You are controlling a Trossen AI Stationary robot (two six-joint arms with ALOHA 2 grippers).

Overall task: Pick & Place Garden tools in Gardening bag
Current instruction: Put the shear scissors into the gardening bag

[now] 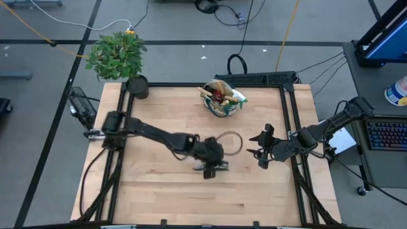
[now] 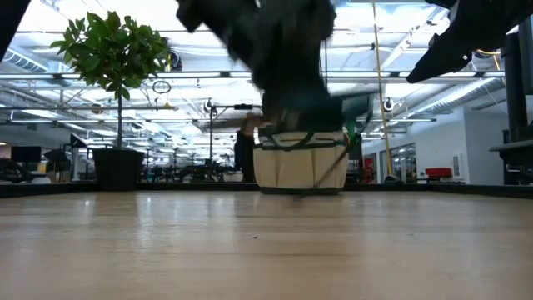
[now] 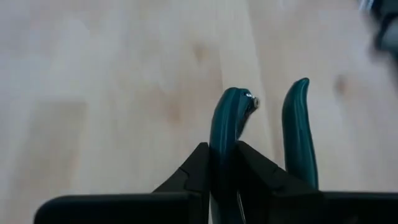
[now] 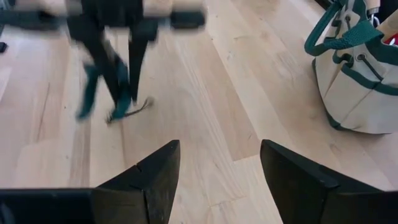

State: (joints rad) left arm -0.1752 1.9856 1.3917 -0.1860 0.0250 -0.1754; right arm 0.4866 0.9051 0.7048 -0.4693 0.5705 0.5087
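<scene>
My left gripper (image 1: 213, 166) is over the middle of the table, shut on pruning shears with teal handles (image 3: 298, 130). The right wrist view shows the shears (image 4: 119, 99) hanging below it; their blades are hidden. The beige gardening bag (image 1: 222, 100) with dark green trim stands on its base at the far middle of the table, with several tools sticking out of its mouth. It also shows in the right wrist view (image 4: 354, 81) and the low view (image 2: 300, 167). My right gripper (image 1: 259, 152) is open and empty, to the right of the left gripper. My left gripper pinches one teal handle (image 3: 224, 134) of the shears between its two fingers. The other handle stands outside the fingers, beside one of them. The fingers point down from above and lie along the handle. The shears hang below the gripper, handle ends down (image 4: 84, 112).
A leafy plant in a black pot (image 1: 137, 86) stands at the table's far left corner. Bare wood lies between the left gripper and the bag (image 1: 191, 121) and along the near side.
</scene>
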